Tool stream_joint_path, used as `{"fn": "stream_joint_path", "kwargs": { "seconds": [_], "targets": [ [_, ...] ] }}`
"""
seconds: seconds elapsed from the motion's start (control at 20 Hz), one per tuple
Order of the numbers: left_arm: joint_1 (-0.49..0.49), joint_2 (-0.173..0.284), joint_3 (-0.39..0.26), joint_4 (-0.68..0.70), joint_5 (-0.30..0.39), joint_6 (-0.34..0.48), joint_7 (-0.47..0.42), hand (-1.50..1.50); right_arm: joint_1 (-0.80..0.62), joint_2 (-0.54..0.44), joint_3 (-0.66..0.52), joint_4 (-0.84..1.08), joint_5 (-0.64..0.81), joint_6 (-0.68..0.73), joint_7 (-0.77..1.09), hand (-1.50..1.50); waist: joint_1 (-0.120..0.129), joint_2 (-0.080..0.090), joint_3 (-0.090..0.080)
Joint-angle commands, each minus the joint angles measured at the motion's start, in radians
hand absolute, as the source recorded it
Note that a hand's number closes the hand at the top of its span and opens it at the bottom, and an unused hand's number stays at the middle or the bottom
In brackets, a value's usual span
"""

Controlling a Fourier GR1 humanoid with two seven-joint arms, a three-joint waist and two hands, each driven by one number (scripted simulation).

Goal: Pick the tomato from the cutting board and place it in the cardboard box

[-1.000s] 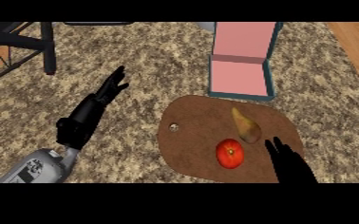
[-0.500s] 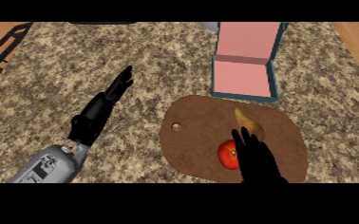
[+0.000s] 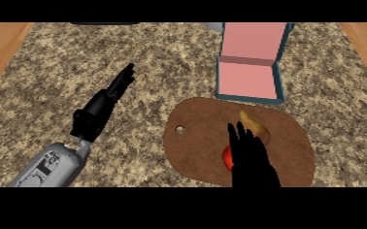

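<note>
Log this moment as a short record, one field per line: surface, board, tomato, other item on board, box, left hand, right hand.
surface: speckled stone counter
board: brown cutting board, hole near its left edge
tomato: red tomato on the board, mostly hidden by the right hand
other item on board: yellowish-brown food item, beside the tomato on its far side; kind unclear
box: open box, pink inside, teal edges, just beyond the board
left hand: left hand open, fingers straight, over bare counter left of the board
right hand: right hand over the tomato, fingers extended, no grasp visible

Cutting board (image 3: 201, 148) on counter (image 3: 108, 58), box (image 3: 249, 73) just behind it — tomato (image 3: 226, 159) on board w/ another food item (image 3: 257, 126) behind.
</note>
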Motion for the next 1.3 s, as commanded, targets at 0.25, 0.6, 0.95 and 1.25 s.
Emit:
{"fn": "stream_joint_path", "kwargs": {
  "seconds": [0.25,0.6,0.95,1.25],
  "targets": [
    [0.074,-0.023,0.068,-0.081,-0.071,-0.051,0.045,0.00,-0.003,0.089,-0.010,0.088,0.063,0.042,0.044,-1.50,0.004,-0.002,0.000],
    [0.086,-0.085,0.118,-0.035,-0.137,-0.095,0.022,0.00,0.008,0.109,-0.037,0.169,0.042,0.036,0.001,-1.50,0.002,-0.001,0.000],
    [0.090,-0.143,0.173,-0.023,-0.192,-0.144,0.032,0.00,0.079,0.052,-0.103,0.123,0.004,0.053,-0.077,-1.50,0.000,-0.001,0.000],
    [0.120,-0.164,0.205,-0.112,-0.219,-0.190,0.117,0.00,0.083,0.060,-0.091,0.184,0.047,0.012,-0.080,-1.50,0.001,-0.001,0.000]
  ]
}}
